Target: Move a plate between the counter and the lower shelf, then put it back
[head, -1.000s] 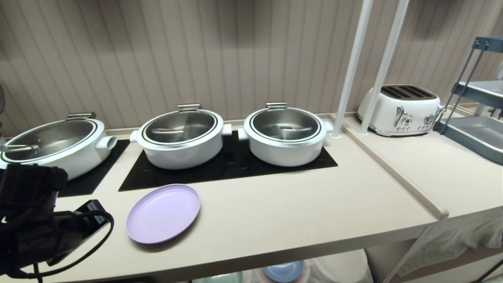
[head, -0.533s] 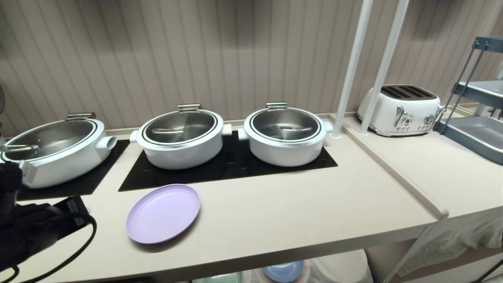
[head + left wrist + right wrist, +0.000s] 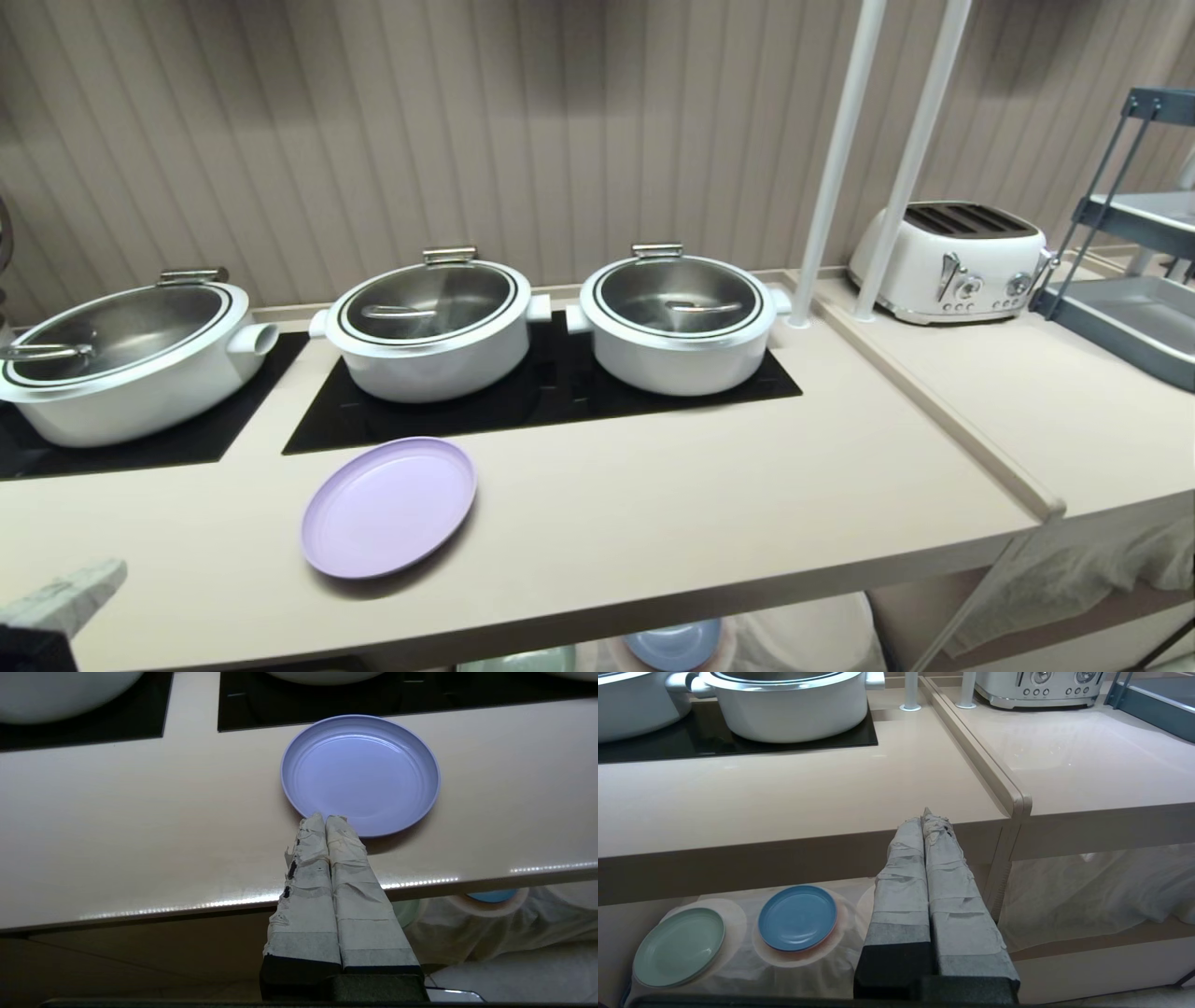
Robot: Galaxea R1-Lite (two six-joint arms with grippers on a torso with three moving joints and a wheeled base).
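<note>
The lilac plate (image 3: 387, 507) lies flat on the beige counter (image 3: 700, 523), just in front of the black cooktop. My left gripper (image 3: 325, 819) is shut and empty. It hangs back at the counter's front edge, with its taped tips lined up with the near rim of the plate (image 3: 359, 770), and whether they touch it I cannot tell. Only its tip shows in the head view's bottom left corner, as the left gripper (image 3: 98, 577). My right gripper (image 3: 927, 816) is shut and empty, parked before the counter's front edge, above the lower shelf (image 3: 1087, 948).
Three white lidded pots (image 3: 429, 327) stand on the cooktops (image 3: 551, 392) behind the plate. Two white poles (image 3: 831, 168), a toaster (image 3: 952, 259) and a blue-grey rack (image 3: 1120, 308) stand to the right, past a raised ridge (image 3: 934, 411). On the shelf's white cloth lie a blue plate (image 3: 797, 917) and a mint-green plate (image 3: 678, 946).
My left arm has drawn back and down out of the head view's left side, leaving only its taped tip in the corner. The plate has stayed put.
</note>
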